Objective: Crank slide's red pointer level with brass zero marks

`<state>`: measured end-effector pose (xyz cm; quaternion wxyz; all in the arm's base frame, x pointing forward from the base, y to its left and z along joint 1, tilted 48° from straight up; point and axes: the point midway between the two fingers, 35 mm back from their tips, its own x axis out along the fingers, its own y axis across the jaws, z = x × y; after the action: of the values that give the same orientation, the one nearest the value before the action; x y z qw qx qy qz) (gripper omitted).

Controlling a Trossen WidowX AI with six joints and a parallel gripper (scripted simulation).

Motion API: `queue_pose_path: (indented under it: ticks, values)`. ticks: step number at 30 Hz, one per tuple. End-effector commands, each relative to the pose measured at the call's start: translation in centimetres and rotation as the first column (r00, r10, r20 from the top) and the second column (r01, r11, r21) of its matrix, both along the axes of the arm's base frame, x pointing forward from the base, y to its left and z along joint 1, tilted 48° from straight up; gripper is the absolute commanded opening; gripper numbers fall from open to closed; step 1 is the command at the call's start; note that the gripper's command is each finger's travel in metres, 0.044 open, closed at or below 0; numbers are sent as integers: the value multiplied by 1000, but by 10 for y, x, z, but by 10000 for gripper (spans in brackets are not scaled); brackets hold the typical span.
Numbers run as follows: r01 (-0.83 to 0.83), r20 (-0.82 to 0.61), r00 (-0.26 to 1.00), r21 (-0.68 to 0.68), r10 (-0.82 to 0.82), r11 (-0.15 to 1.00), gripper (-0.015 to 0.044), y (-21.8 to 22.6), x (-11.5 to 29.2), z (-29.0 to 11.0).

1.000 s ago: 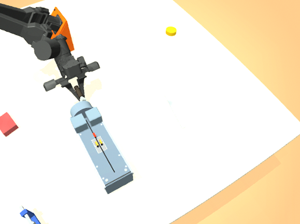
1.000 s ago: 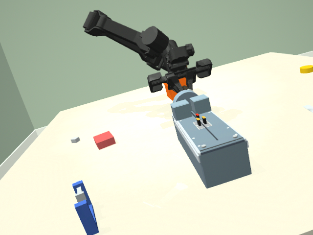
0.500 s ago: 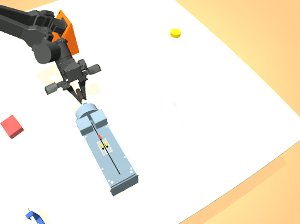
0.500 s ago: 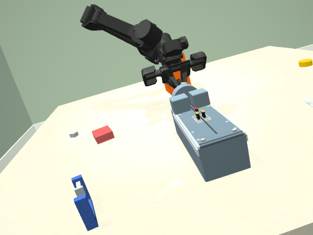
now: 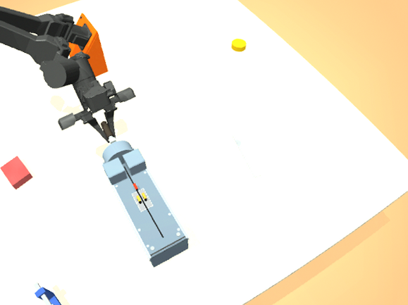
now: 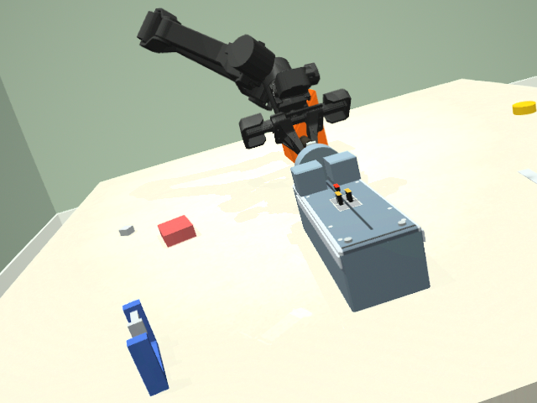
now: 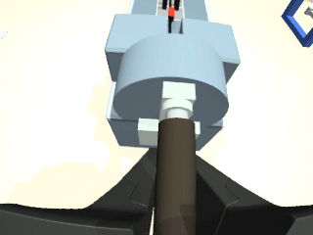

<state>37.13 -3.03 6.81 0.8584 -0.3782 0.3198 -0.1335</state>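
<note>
The blue-grey machine (image 5: 161, 213) (image 6: 386, 269) has a round drum (image 5: 117, 148) (image 6: 314, 154) (image 7: 171, 61) at its crank end. My gripper (image 5: 111, 138) (image 6: 304, 147) (image 7: 176, 159) is shut on the brown crank handle (image 5: 106, 129) (image 7: 176, 181), which sticks out from a white crank arm (image 7: 178, 90) near the upper middle of the drum face in the wrist view. The red pointer (image 5: 135, 187) (image 6: 336, 186) (image 7: 171, 12) stands in the slot on the crank side of the two brass marks (image 5: 139, 198) (image 6: 348, 191), a short gap from level.
A red block (image 5: 15, 171) (image 6: 176, 229) and a small grey piece (image 6: 126, 230) lie to one side of the machine. A blue frame (image 5: 52, 299) (image 6: 147, 364) (image 7: 294, 29) stands farther off. A yellow disc (image 5: 238, 44) (image 6: 523, 107) and an orange panel (image 5: 98, 58) (image 6: 322, 130) are also in view.
</note>
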Motion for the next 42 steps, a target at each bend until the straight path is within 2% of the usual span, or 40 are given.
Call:
queue_pose_path:
  ticks: [1, 42]
  values:
    - [19, 16, 1000, -7, -19, 1000, 0, -6, 0, 7]
    - [19, 16, 1000, -8, -19, 1000, 0, -21, 1, 11]
